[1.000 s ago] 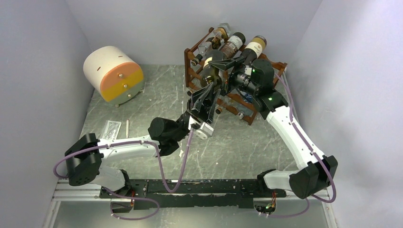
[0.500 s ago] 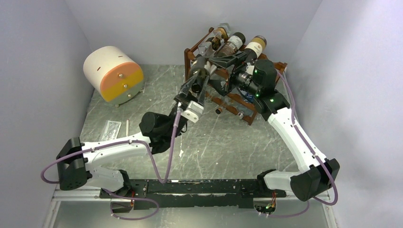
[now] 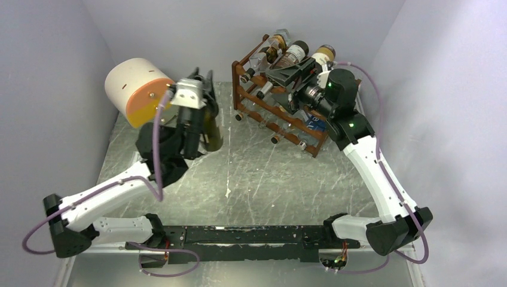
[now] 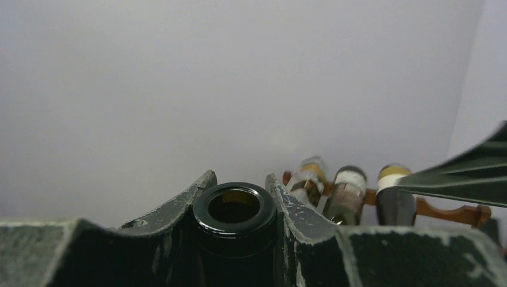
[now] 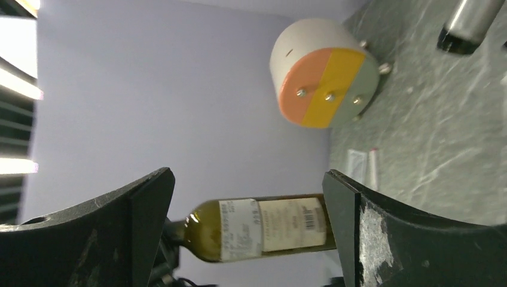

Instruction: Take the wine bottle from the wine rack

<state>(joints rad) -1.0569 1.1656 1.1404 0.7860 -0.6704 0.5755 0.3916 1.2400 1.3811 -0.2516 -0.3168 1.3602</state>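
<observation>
Top external view, from the left: one white drum (image 3: 133,81) with an orange, yellow and grey face lies on the surface (image 3: 263,179). Just beside it, the left fingers (image 4: 173,209) are clenched on the neck of one olive-green wine bottle (image 3: 211,128). The bottle is upright with its open mouth uppermost, well apart from the wine rack (image 3: 287,122); its base is well clear of the surface. The single rack stands at the back right, with three bottles (image 3: 295,54) lying along its top tier. Over it, the two right fingers (image 5: 418,239) are spread wide, grasping nothing.
</observation>
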